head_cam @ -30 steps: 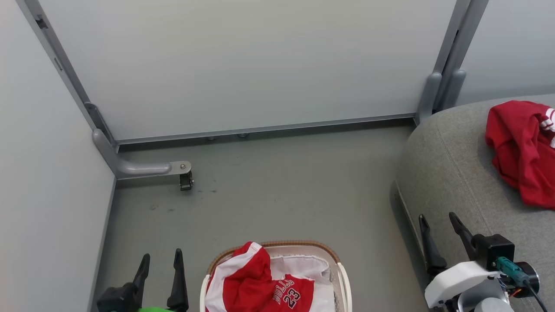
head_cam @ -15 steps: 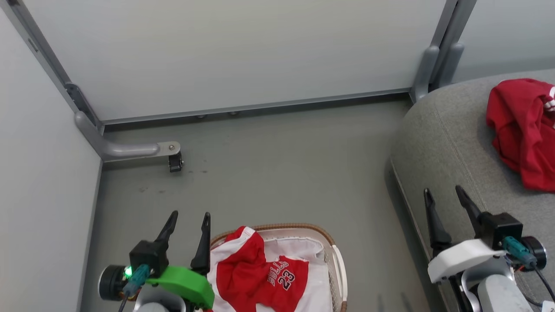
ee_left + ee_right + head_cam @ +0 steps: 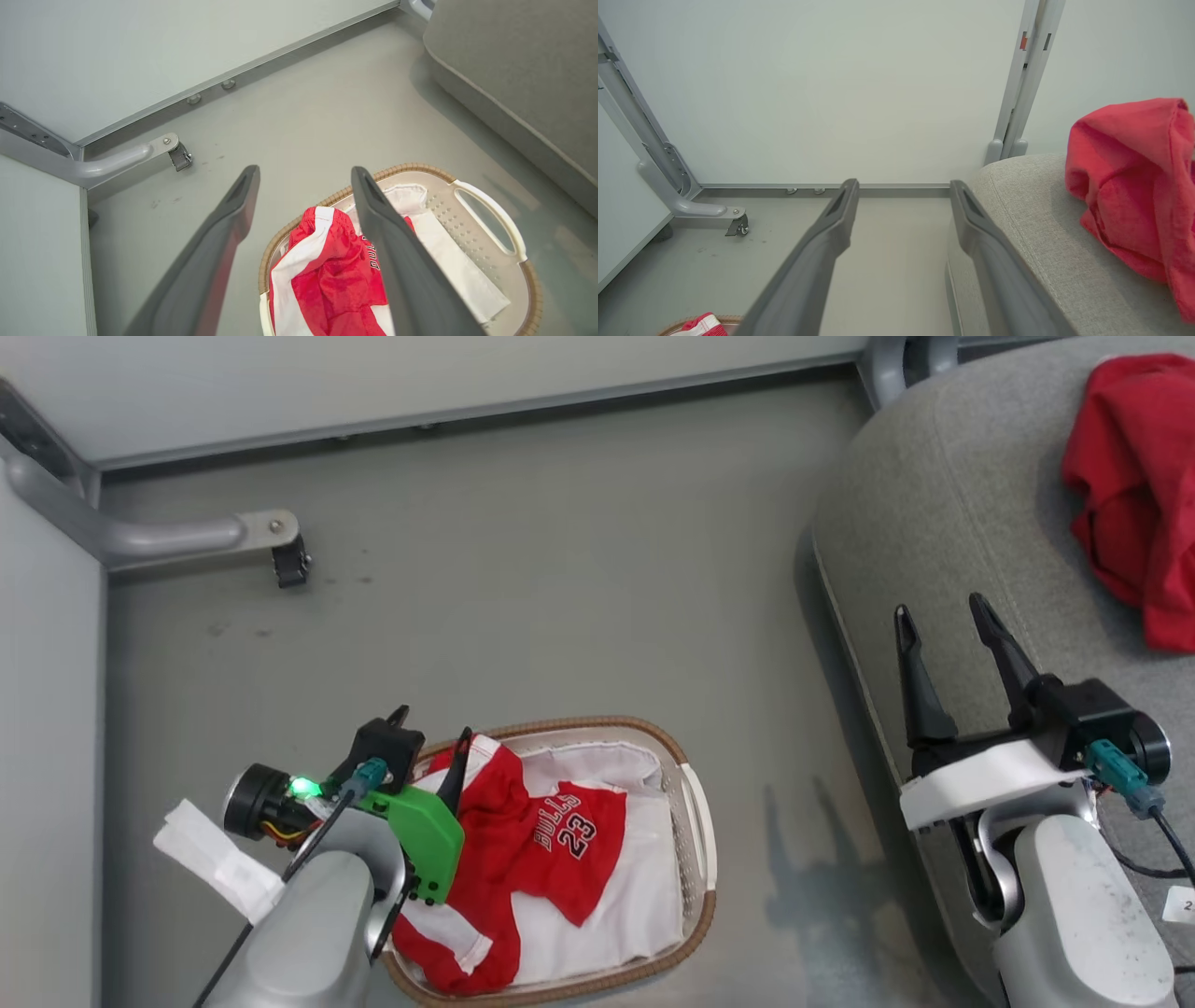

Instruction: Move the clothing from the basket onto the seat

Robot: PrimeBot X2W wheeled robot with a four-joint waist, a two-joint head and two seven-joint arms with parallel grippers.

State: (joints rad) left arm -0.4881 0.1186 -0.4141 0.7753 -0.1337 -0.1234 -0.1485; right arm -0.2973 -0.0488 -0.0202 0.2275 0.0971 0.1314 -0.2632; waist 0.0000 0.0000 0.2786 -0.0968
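The basket [image 3: 693,821] stands on the floor at the lower middle, its brown rim [image 3: 411,167] around a white liner. In it lies the clothing, a red jersey with white panels [image 3: 551,845] lettered "BULLS 23" [image 3: 336,280]. My left gripper [image 3: 432,726] hovers open over the basket's left rim, one finger above the jersey and one outside the rim [image 3: 304,171]. A second red garment [image 3: 1130,476] lies crumpled on the grey seat [image 3: 934,504] at the right [image 3: 1134,177]. Above the seat's left edge [image 3: 1041,233], my right gripper [image 3: 938,607] stands open and empty [image 3: 901,184].
Pale partition walls close the space at the back and left. A grey partition foot with a small caster [image 3: 285,560] juts onto the floor at the upper left [image 3: 180,156]. Grey floor [image 3: 560,569] lies bare between basket, walls and seat.
The head camera has tilted down, so the whole picture has shifted. My left gripper has come forward from the bottom edge to above the basket's left rim. Both grippers stay open.
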